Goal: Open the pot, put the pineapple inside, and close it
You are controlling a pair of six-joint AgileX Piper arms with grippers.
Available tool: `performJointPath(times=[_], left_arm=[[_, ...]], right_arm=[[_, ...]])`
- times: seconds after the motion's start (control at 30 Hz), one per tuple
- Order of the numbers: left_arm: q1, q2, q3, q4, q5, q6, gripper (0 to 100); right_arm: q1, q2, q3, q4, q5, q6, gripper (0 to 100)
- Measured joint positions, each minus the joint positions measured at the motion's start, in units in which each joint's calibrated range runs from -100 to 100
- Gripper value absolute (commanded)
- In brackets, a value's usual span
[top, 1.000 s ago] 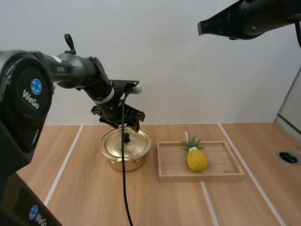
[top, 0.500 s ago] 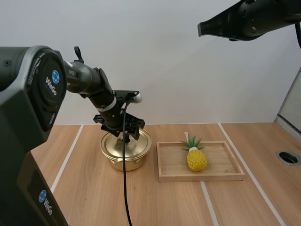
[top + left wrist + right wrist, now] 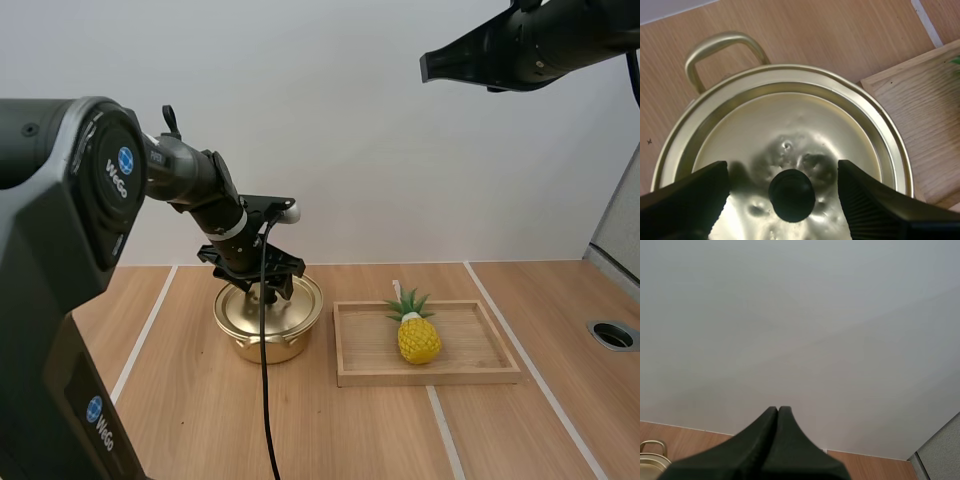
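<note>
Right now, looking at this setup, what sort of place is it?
Probably a robot test bench, not a kitchen: the left arm and right arm stand over a wooden table marked with white tape lines, with a gold pot beside a pineapple on a wooden tray.

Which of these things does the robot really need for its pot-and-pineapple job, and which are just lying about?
Needed: pot, lid, pineapple, left gripper, open around the lid's knob.

Just there: tray under the pineapple, table, right gripper, shut, high above the table.
</note>
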Motion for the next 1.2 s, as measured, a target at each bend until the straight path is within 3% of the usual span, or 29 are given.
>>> performJointPath(times=[1.0,1.03,1.1,1.17,1.2], left_arm=[[0.00,0.39,-0.55,2.89,2.87,-1.45,100],[0.00,0.39,-0.55,3.00,2.87,-1.71,95],[0.00,0.39,-0.68,3.25,3.30,-1.91,56],[0.00,0.39,-0.81,3.40,4.45,-2.04,5],[0.00,0.12,-0.81,3.40,5.24,-2.04,1]], right_arm=[[0.00,0.00,0.00,-0.41,0.54,0.00,0],[0.00,0.00,0.00,-0.41,0.54,0.00,0],[0.00,0.00,0.00,-0.41,0.54,0.00,0],[0.00,0.00,0.00,-0.41,0.54,0.00,0],[0.00,0.00,0.00,-0.41,0.54,0.00,0]])
